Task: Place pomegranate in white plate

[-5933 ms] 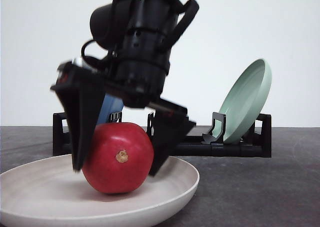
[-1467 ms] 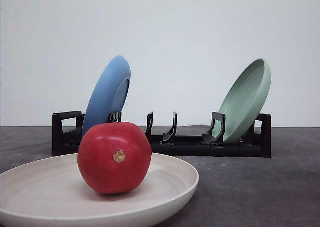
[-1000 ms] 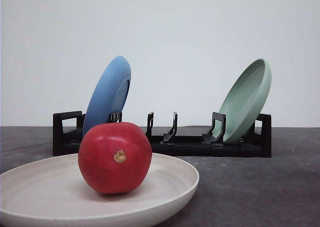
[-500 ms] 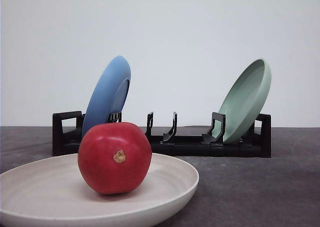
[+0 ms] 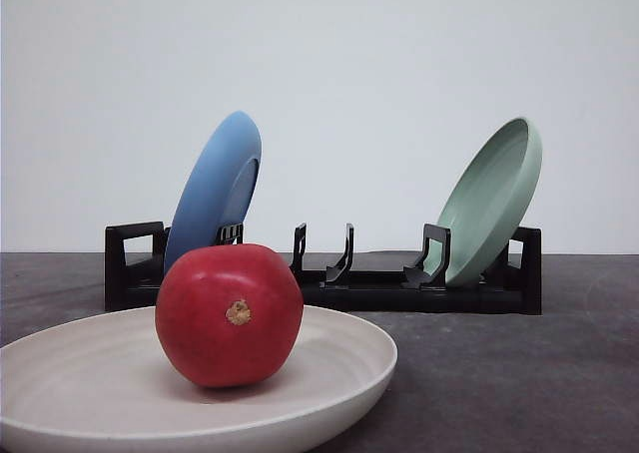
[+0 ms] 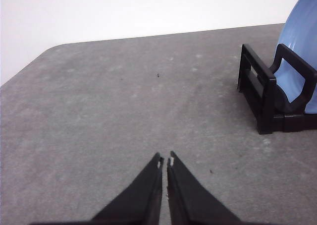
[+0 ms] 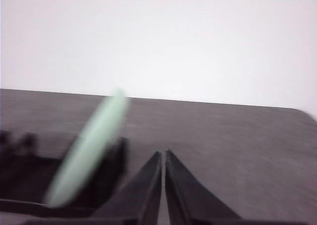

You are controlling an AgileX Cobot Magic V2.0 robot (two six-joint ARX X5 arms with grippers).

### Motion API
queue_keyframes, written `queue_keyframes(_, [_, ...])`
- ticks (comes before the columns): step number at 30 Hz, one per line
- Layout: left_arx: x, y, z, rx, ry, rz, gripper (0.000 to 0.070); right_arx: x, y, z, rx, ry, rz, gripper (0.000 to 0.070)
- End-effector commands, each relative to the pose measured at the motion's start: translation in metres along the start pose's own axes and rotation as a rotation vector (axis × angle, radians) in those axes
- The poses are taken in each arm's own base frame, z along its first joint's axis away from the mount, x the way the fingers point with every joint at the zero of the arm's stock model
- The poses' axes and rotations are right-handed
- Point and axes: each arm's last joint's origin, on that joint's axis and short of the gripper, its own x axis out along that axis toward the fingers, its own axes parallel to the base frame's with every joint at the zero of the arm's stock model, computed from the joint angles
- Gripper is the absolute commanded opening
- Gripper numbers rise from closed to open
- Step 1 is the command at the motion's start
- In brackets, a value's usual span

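Observation:
The glossy red pomegranate [image 5: 230, 314] rests inside the white plate [image 5: 339, 373] at the front left of the table, its tan nub facing the camera. Nothing touches the fruit. My left gripper [image 6: 165, 161] is shut with nothing between its fingers, hovering over bare grey tabletop beside the left end of the black rack. My right gripper [image 7: 164, 154] is also shut and holds nothing, near the pale green plate's side of the rack; that picture is blurred.
A black dish rack [image 5: 369, 278] stands behind the white plate. A blue plate [image 5: 215, 189] leans in its left end [image 6: 265, 98] and a pale green plate [image 5: 491, 199] in its right end [image 7: 89, 145]. Grey tabletop [image 5: 519, 383] lies open to the right.
5.9 s ago a gripper straddled the pomegranate in the white plate; since then it has let go and left the front view. The fruit has stayed still over the last 1.5 s.

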Motion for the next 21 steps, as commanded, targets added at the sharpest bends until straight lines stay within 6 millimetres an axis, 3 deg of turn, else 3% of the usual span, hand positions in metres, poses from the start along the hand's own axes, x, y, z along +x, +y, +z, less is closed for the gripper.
queue_keyframes(1, [0.001, 0.0, -0.003, 0.006, 0.011, 0.0, 0.0, 0.0, -0.002, -0.011, -0.041, -0.012, -0.032, 0.0008])
queue_keyframes(9, [0.001, 0.0, -0.003, 0.006, 0.011, 0.0, 0.0, -0.001, -0.009, -0.047, -0.043, 0.011, -0.107, 0.0008])
queue_keyframes(21, [0.001, 0.0, -0.003, 0.006, 0.011, 0.0, 0.0, 0.001, -0.007, -0.077, -0.036, 0.175, 0.006, 0.0008])
